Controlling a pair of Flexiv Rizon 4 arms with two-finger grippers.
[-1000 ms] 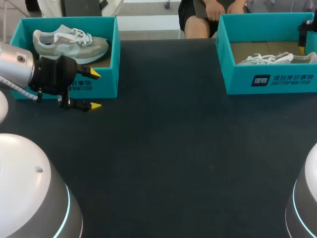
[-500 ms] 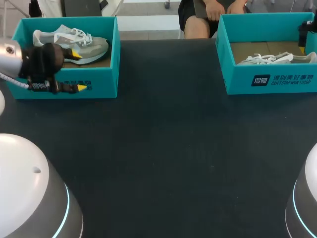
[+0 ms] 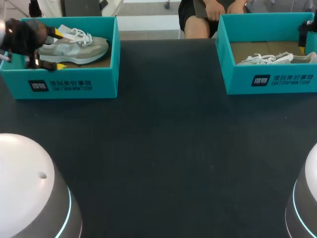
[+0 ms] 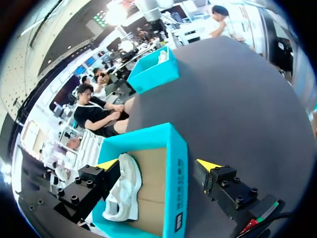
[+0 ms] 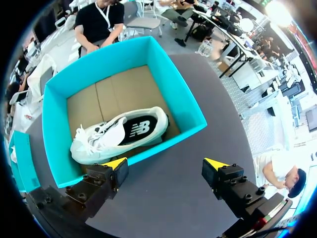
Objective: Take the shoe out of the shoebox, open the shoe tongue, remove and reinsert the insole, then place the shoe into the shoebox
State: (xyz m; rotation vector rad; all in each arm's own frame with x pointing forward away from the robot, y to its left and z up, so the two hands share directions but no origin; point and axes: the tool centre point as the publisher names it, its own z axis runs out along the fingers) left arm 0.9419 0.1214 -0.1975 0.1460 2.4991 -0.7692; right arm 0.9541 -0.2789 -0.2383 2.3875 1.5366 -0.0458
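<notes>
Risk first: left gripper [image 4: 157,164] hangs over the left shoebox [image 4: 174,163] w/ fingers wide apart, one yellow tip above the grey sneaker [image 3: 74,45] inside, the other outside the box's long wall. Dropping straight from here would prob. land a finger on the rim or pinch the wall, not the shoe; box could tip or slide. Other side: right gripper [image 5: 164,163] also spread, empty, hovering just short of the right shoebox [image 5: 185,106], white sneaker [image 5: 121,133] sitting upright inside.
</notes>
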